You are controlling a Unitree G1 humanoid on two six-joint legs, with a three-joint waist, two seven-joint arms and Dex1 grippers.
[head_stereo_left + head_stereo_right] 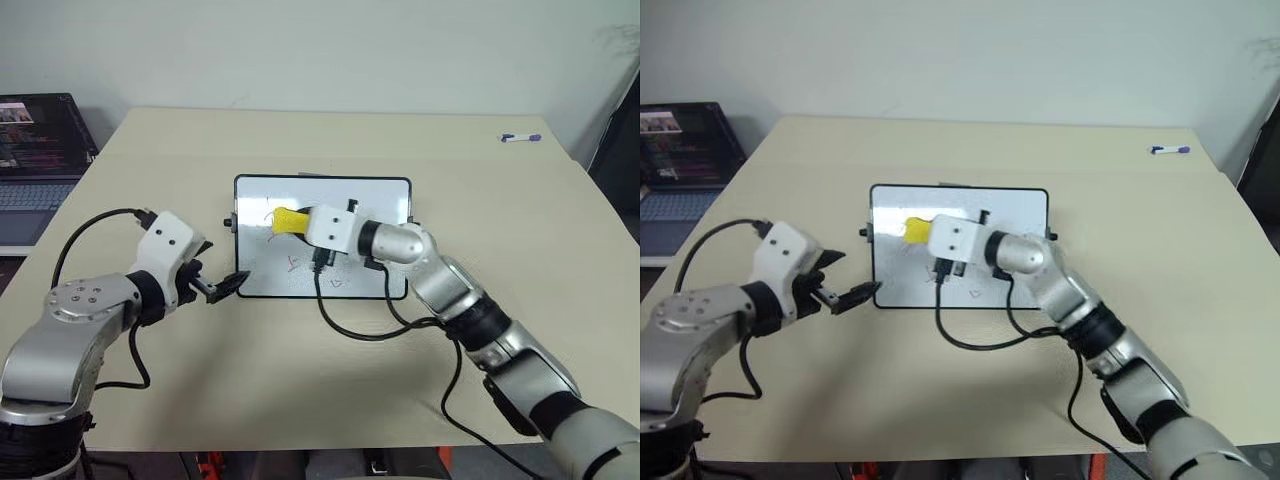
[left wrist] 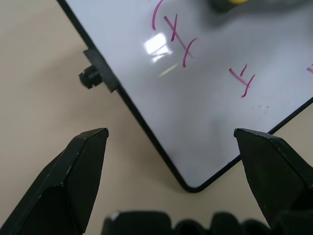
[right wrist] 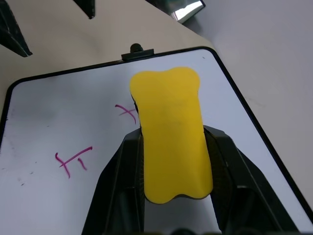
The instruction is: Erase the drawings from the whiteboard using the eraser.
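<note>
Right hand (image 3: 173, 161): clamped on the eraser (image 3: 168, 132), one black finger on each long side, yellow face up. Eraser sits over the whiteboard (image 1: 380, 195), toward the board's left half; contact with the surface cannot be told.

Left hand (image 1: 225, 286): fingers spread wide, gripping nothing, poised at the board's near left corner with that corner between the fingertips in the wrist view.

Drawings (image 2: 176, 34): thin red strokes on the white surface, some just beside the eraser, others (image 2: 243, 81) nearer the board's near edge. A small triangle mark (image 1: 336, 283) lies close to the near edge.

Whiteboard lies flat on the bench (image 1: 300, 380), roughly centred. A black knob (image 2: 89, 78) juts from its left side.

Marker pen (image 1: 520, 137): well apart from the board, at the bench's far right.

Laptop (image 1: 35, 150): beyond the bench's left edge, far from the board, screen lit.
</note>
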